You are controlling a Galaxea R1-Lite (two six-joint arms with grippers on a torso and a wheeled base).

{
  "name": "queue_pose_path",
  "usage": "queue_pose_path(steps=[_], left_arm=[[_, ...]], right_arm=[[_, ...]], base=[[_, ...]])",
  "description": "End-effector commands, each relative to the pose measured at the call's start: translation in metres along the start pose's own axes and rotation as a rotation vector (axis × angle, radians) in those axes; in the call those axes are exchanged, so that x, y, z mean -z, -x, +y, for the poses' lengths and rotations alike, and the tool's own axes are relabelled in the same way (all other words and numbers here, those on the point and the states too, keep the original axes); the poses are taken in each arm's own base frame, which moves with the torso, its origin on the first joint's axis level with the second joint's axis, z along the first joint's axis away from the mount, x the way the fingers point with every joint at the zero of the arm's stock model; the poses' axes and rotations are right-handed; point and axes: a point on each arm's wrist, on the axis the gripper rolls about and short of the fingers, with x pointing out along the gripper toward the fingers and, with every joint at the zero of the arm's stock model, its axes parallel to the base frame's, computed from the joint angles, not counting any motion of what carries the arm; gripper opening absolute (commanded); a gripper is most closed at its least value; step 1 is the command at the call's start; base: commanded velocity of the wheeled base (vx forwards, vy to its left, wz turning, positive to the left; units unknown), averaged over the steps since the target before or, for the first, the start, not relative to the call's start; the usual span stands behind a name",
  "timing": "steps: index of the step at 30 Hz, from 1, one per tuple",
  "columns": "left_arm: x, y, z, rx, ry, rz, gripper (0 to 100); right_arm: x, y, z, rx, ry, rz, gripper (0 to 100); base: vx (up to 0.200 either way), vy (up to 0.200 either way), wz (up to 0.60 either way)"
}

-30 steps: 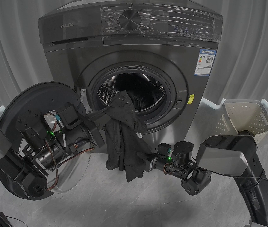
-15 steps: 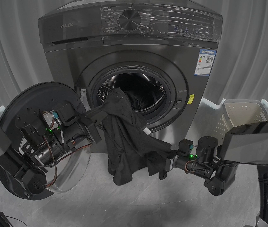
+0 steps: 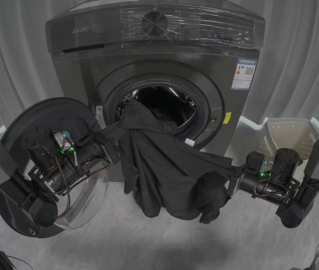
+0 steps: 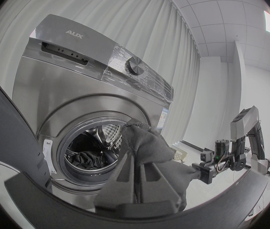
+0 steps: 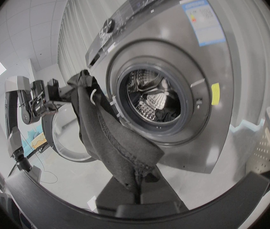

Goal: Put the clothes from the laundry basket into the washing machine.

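A black garment (image 3: 167,169) hangs stretched between the two arms in the middle of the head view, in front of the washing machine (image 3: 155,64). The left pincer (image 3: 119,131), at centre left, is pressed together on the garment's upper end. That end sits in front of the left rim of the drum opening (image 3: 167,105). The right pincer (image 3: 231,172), at centre right and lower down, pinches the other end of the same cloth. Between the two the fabric sags in heavy folds, and its lowest hem hangs low over the grey floor (image 3: 159,244) at lower centre. The machine's round door (image 3: 46,117) stands swung wide open at the left of the frame, behind the left arm. Inside the drum lies some dark clothing (image 4: 87,159). The white laundry basket (image 3: 298,134) stands on the floor at the right of the frame, beside the machine and just behind the right arm.
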Motion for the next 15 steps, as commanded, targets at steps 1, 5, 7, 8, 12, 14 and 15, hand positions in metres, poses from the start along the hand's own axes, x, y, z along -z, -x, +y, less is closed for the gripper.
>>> queue_pose_path(steps=[1, 5, 7, 8, 12, 14, 15], left_arm=[[0.004, -0.002, 0.002, -0.005, 0.003, 0.01, 0], [0.006, -0.002, 0.001, -0.009, 0.003, 0.014, 0], [0.005, -0.002, 0.0, -0.006, 0.003, 0.011, 0], [0.005, -0.002, 0.0, -0.006, 0.003, 0.011, 0], [0.005, -0.002, -0.001, -0.002, 0.005, 0.01, 0], [0.005, -0.002, -0.001, -0.001, 0.004, 0.013, 0], [0.006, -0.002, -0.002, 0.0, 0.005, 0.013, 0]], right_arm=[[-0.021, 0.014, -0.001, -0.011, 0.018, -0.057, 0], [-0.013, 0.02, 0.004, -0.061, 0.005, -0.015, 0], [-0.013, 0.017, 0.004, -0.065, 0.004, -0.02, 0], [-0.013, 0.017, 0.004, -0.065, 0.004, -0.02, 0], [-0.013, 0.006, 0.004, -0.066, 0.001, -0.033, 0], [-0.01, 0.001, 0.001, -0.032, 0.0, -0.034, 0], [-0.01, 0.001, 0.001, -0.032, 0.0, -0.034, 0]], base=[[0.0, 0.0, 0.0], [0.0, 0.0, 0.0], [0.0, 0.0, 0.0], [0.0, 0.0, 0.0], [0.0, 0.0, 0.0], [0.0, 0.0, 0.0], [0.0, 0.0, 0.0]])
